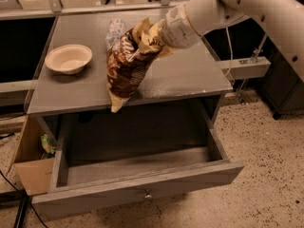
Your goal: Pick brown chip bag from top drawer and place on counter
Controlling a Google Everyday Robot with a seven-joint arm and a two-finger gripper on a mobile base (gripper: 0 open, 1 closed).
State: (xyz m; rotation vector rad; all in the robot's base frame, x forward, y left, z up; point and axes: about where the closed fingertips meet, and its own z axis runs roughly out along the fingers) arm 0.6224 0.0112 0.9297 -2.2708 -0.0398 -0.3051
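The gripper (156,32) hangs above the counter (190,75), pinching the upper end of the brown chip bag (127,65), which dangles with its lower tip at the counter's front edge (the top drawer (137,186) below stands open). This looks like the placing step. Next the bag needs moving farther in, clear of the bowl (68,58), then lowering and letting go.
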